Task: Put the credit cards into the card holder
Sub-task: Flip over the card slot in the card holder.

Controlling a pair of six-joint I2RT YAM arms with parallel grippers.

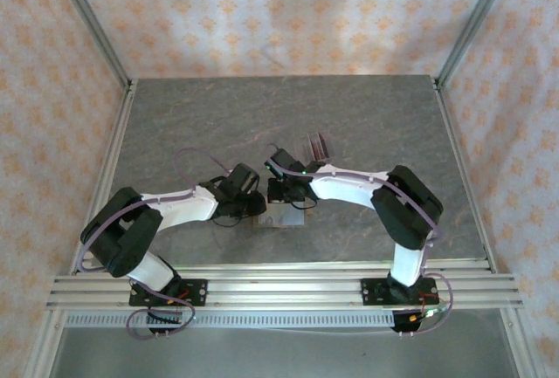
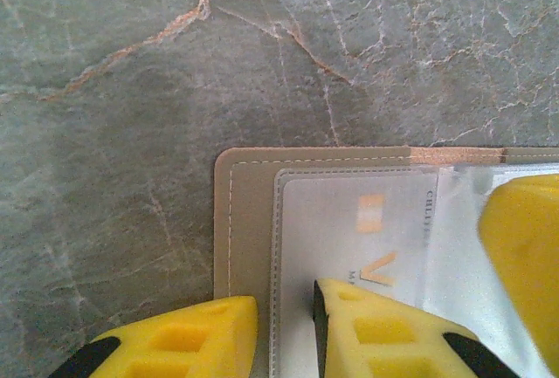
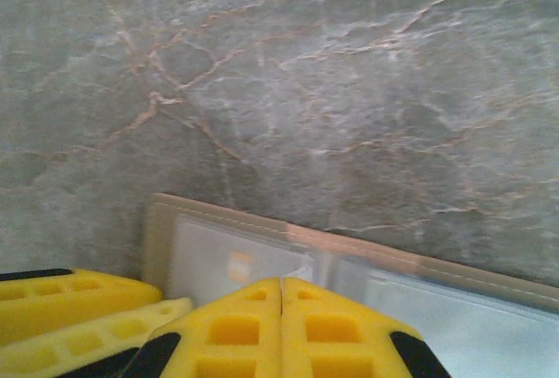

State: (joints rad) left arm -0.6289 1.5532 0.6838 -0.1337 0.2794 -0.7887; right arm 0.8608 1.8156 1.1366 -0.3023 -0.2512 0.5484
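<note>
Jaws of the right gripper (image 3: 281, 284): pressed flat together, nothing visible between them. The tips sit over the open inside of the card holder (image 3: 155, 225); I cannot tell whether they touch it.

Jaws of the left gripper (image 2: 284, 301): slightly parted, straddling the holder's left margin. One finger (image 2: 183, 339) is over the tan border's outer edge and the other over the clear pocket. No pinch that I can see.

The card holder (image 1: 281, 218) lies open and flat on the grey marbled table (image 1: 218, 125), pale grey inside up, between the two wrists.

In the holder's left pocket is a pale card (image 2: 349, 221). It has a small orange patch and a large orange "V". Fine print along one edge is too blurred to read.

Beyond the holder, slightly right: dark credit cards (image 1: 314, 144) standing on edge, apart from the holder.
</note>
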